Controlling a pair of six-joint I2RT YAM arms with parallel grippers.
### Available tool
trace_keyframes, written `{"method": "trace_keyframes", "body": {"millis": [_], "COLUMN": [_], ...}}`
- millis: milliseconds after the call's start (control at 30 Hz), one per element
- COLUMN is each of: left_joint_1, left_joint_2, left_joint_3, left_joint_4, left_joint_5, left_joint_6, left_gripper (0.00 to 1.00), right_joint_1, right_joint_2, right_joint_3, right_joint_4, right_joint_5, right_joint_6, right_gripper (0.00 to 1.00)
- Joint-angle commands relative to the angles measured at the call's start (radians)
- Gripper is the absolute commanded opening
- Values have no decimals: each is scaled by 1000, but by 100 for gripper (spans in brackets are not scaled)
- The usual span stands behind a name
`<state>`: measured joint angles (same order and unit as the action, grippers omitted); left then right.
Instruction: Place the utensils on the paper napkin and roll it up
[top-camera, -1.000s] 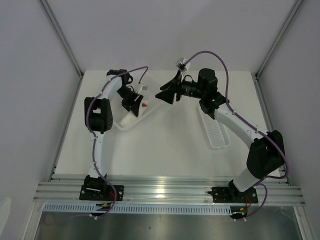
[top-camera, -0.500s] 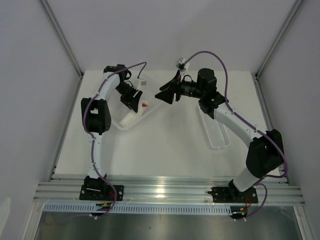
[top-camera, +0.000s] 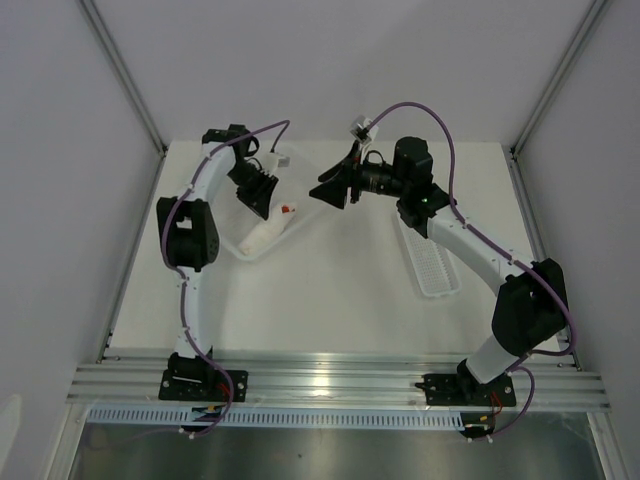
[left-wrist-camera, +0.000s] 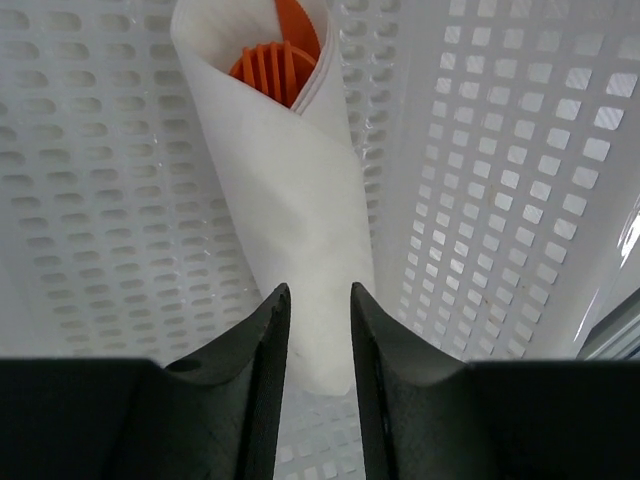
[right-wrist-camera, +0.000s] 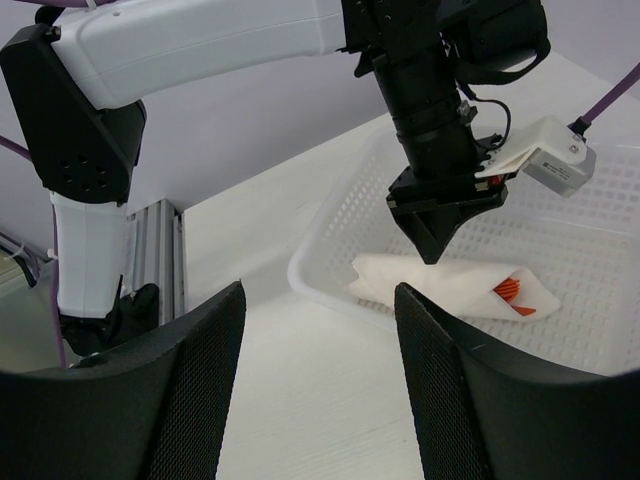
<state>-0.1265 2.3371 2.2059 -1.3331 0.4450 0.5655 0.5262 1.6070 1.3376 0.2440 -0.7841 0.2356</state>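
The paper napkin (top-camera: 262, 236) is rolled into a white cone and lies in the white mesh basket (top-camera: 245, 252). The orange utensils (top-camera: 288, 210) stick out of its open end. In the left wrist view the roll (left-wrist-camera: 290, 200) lies below the jaws, with the utensils (left-wrist-camera: 275, 62) at the top. My left gripper (top-camera: 262, 210) hangs just above the roll, its jaws a narrow gap apart and holding nothing (left-wrist-camera: 320, 300). My right gripper (top-camera: 322, 193) is open wide and empty, in the air right of the basket, and faces the roll (right-wrist-camera: 450, 287) and the left gripper (right-wrist-camera: 432, 250).
A narrow white perforated tray (top-camera: 432, 262) lies on the table at the right, under the right arm. The basket's near rim (right-wrist-camera: 310, 280) stands between the right gripper and the roll. Grey walls and metal rails enclose the table.
My left gripper has drawn up a little from the roll. The roll stays in the basket. The right arm has not moved.
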Motion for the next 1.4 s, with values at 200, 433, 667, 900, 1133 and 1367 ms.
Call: {"method": "trace_keyframes", "body": {"millis": [200, 433, 667, 900, 1133, 1367], "left_joint_1": [10, 4, 4, 17, 80, 255], "left_joint_2": [-252, -612, -947, -1298, -1596, -1654], "left_joint_3": [-185, -382, -708, -1010, -1242, -1285], "left_joint_4": [167, 477, 624, 561, 546, 540], "left_joint_5": [-25, -190, -420, -650, -818, -698], "left_joint_6": [-104, -211, -277, -403, -429, -515], "left_gripper": [30, 34, 35, 41, 72, 75], "right_joint_1": [5, -38, -124, -259, -341, -344], "right_joint_2": [-28, -70, -154, -249, -257, -251], "right_joint_3": [49, 63, -3, -113, -135, -135], "right_joint_4": [-52, -300, -439, -485, -532, -528], "right_joint_5": [75, 422, 707, 844, 988, 1121], "right_joint_6": [-28, -116, -193, -161, -102, -13], "right_gripper": [64, 65, 68, 76, 93, 99]}}
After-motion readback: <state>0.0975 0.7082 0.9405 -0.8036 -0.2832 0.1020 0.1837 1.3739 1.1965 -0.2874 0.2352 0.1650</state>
